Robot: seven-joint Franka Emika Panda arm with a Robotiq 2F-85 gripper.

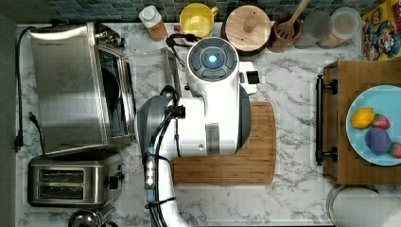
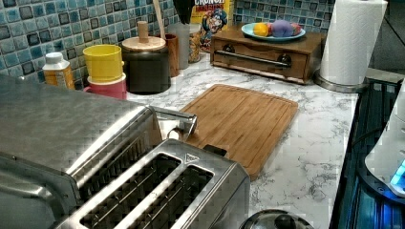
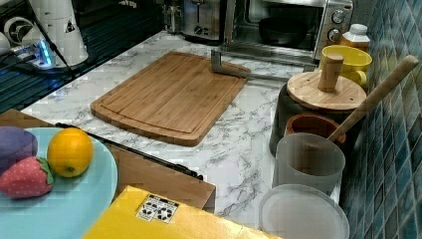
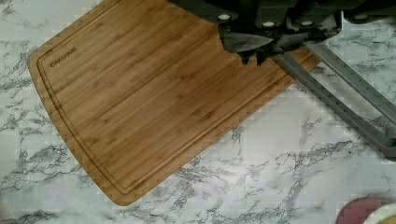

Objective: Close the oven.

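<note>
Top view: oven (image 1: pixel 66 90) at 9 o'clock on the marble counter (image 1: pixel 293 85), door (image 1: pixel 124 94) dropped open toward 3 o'clock, bar handle (image 1: pixel 169 66) out at the door's far edge. Two-slot toaster (image 1: pixel 71 182) just beside the oven at 7 o'clock. White arm (image 1: pixel 213 104) at centre, covering the 9 o'clock part of the cutting board (image 1: pixel 257 156). Yellow mug (image 1: pixel 196 19) and wood-lidded jar (image 1: pixel 247 27) at 12 o'clock against the tile.

Right view: oven (image 3: pixel 288 25) at 12 to 1 o'clock, door down flat, dark pan (image 3: pixel 281 30) inside, knobs (image 3: pixel 338 17) on the panel at the oven's 3 o'clock side. Handle (image 3: pixel 239 69) reaching over the cutting board (image 3: pixel 169 94), at its 1 o'clock corner. Toaster (image 3: pixel 201 20) at 11 o'clock.

Left view: oven (image 2: pixel 62 124) top at 9 o'clock, handle (image 2: pixel 179 119) poking out toward the cutting board (image 2: pixel 239 119), toaster (image 2: pixel 157 191) at 6 to 7 o'clock. Paper towel roll (image 2: pixel 351 43) at 2 o'clock.

Wrist view: gripper (image 4: pixel 254 53) over the edge of the cutting board (image 4: pixel 140 102), close by one end of the handle (image 4: pixel 345 102); contact with the bar unclear. Gripper apart or together: cannot tell
</note>
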